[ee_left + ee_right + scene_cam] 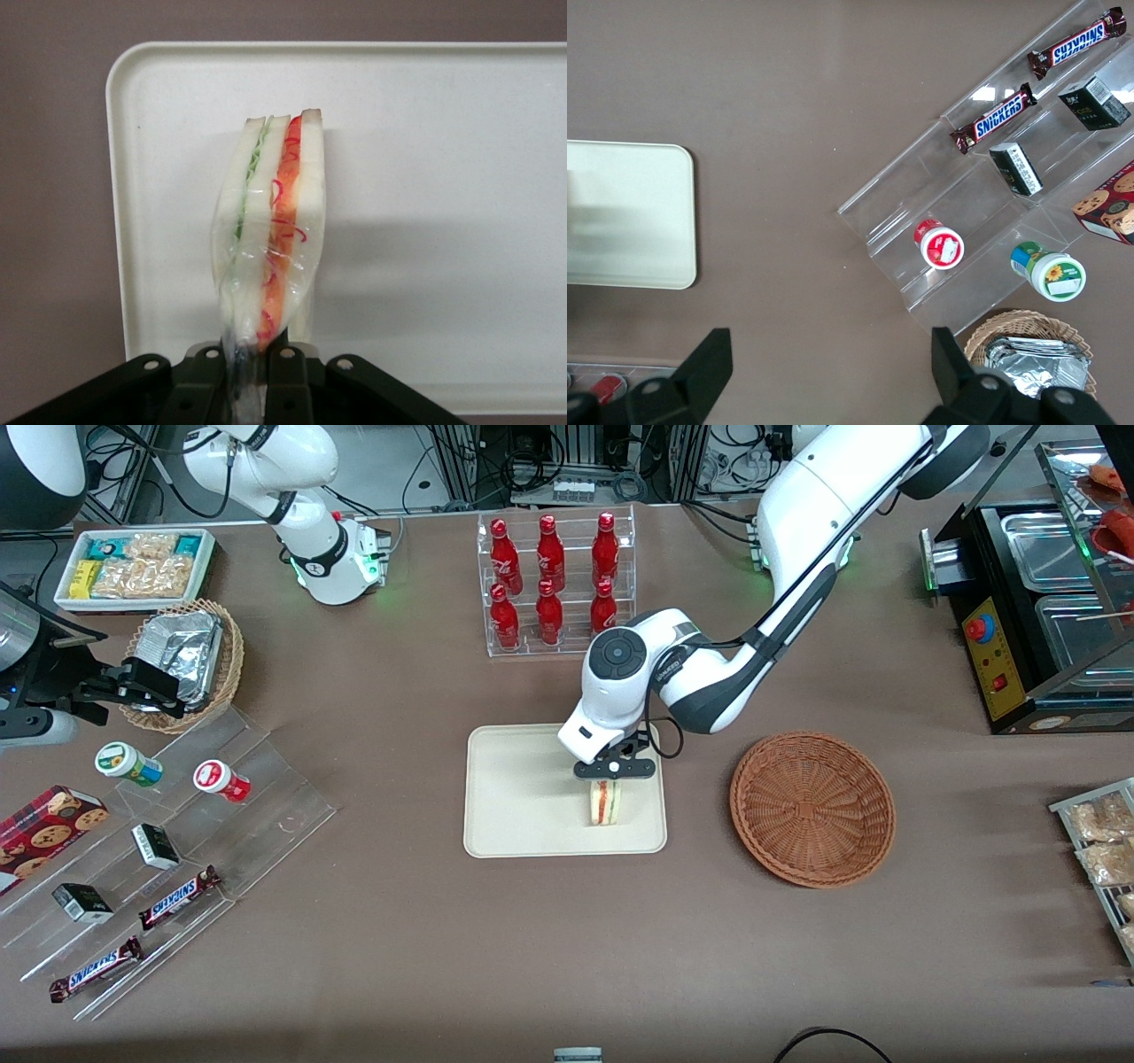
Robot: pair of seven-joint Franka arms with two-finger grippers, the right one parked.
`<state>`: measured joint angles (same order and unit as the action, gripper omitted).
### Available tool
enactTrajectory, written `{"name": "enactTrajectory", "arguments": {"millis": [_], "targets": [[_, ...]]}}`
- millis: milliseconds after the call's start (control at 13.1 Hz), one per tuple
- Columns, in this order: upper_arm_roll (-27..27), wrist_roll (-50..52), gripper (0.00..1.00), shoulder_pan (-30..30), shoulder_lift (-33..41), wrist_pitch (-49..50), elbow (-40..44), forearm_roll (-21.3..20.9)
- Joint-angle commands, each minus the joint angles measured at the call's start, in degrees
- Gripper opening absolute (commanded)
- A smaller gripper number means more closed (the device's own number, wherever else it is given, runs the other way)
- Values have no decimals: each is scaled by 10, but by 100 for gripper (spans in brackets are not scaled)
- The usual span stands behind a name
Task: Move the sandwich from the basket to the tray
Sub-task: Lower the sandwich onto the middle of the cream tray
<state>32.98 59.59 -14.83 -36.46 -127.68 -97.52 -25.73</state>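
The sandwich (605, 803) is a wrapped wedge of white bread with red and green filling, standing on its edge over the cream-white tray (523, 797). My left gripper (613, 773) is shut on its wrapped upper end. In the left wrist view the sandwich (270, 230) hangs from the fingers (285, 372) with the tray (443, 177) under it; I cannot tell if it touches the tray. The reddish-brown wicker basket (811, 808) sits beside the tray toward the working arm's end, with nothing in it.
A clear rack of red bottles (556, 580) stands farther from the front camera than the tray. A clear stepped display (159, 841) with snacks and a tan basket with foil (186, 660) lie toward the parked arm's end. A black warmer (1036, 602) stands at the working arm's end.
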Motion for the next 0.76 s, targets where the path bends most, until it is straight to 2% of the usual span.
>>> {"name": "enactTrajectory", "arguments": {"millis": [0, 76, 153, 229, 687], "targets": [[2, 39, 40, -6, -17, 3, 17, -34], [2, 35, 68, -6, -17, 3, 17, -35], [2, 34, 88, -6, -18, 3, 17, -35], [2, 37, 98, -6, -18, 3, 17, -35], [3, 42, 99, -5, 0, 14, 16, -26]]}}
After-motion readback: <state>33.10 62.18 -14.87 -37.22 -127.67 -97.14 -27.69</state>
